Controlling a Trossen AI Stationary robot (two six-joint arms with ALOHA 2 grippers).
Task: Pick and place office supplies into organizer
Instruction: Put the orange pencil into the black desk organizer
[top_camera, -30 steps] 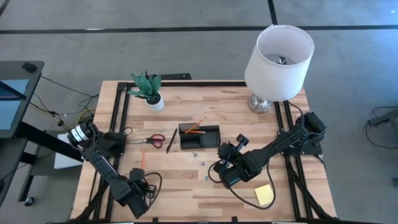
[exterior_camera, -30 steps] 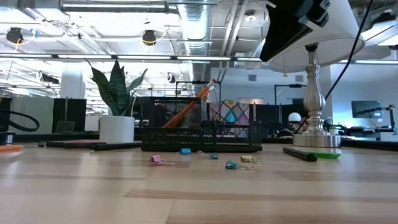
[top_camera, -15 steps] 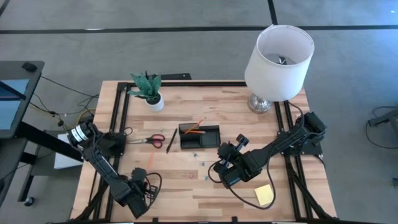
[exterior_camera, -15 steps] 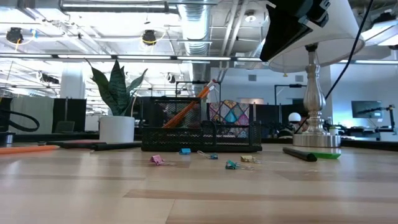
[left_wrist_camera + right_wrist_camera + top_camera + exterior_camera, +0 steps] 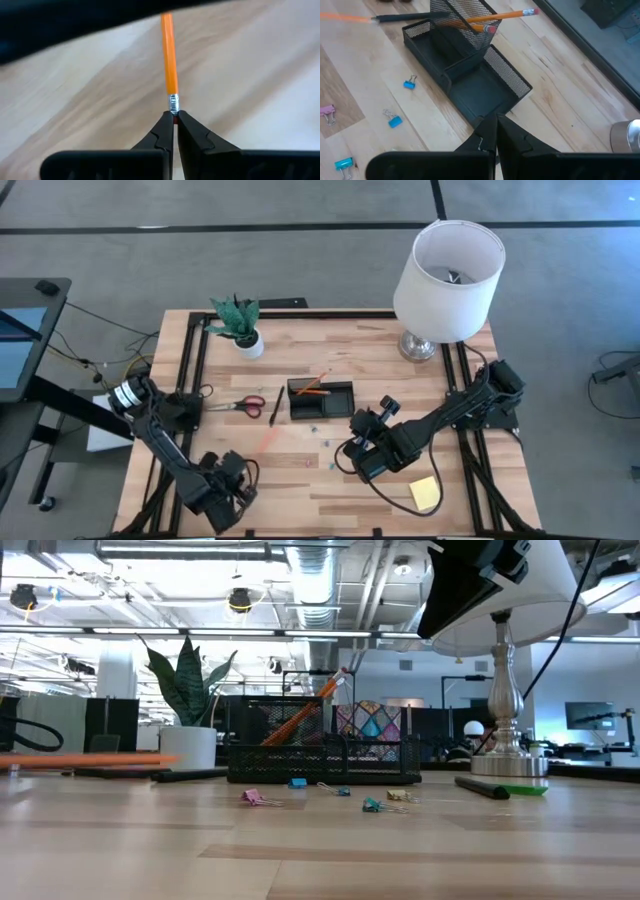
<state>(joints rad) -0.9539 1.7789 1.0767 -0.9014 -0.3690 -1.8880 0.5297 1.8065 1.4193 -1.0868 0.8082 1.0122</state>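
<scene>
No writing or label readable anywhere. Orange pencil (image 5: 169, 55) clamped at its eraser end in the left hand (image 5: 174, 118), lifted level above the tabletop (image 5: 340, 350) near the front left, seen in the low view as an orange bar (image 5: 85, 759) off the wood. Black mesh organizer (image 5: 321, 399) near mid-tabletop, another pencil (image 5: 492, 19) leaning out of its tall cup. Red-handled scissors (image 5: 238, 405) and a black pen (image 5: 275, 406) just left of it; small coloured clips (image 5: 409, 83) scattered in front; yellow sticky-note pad (image 5: 423, 493) at the front right. Potted plant (image 5: 240, 323) at the back left, white-shaded lamp (image 5: 447, 270) at the back right. Right hand (image 5: 495, 119) pinched shut on nothing, hovering in front of the organizer's right end.
</scene>
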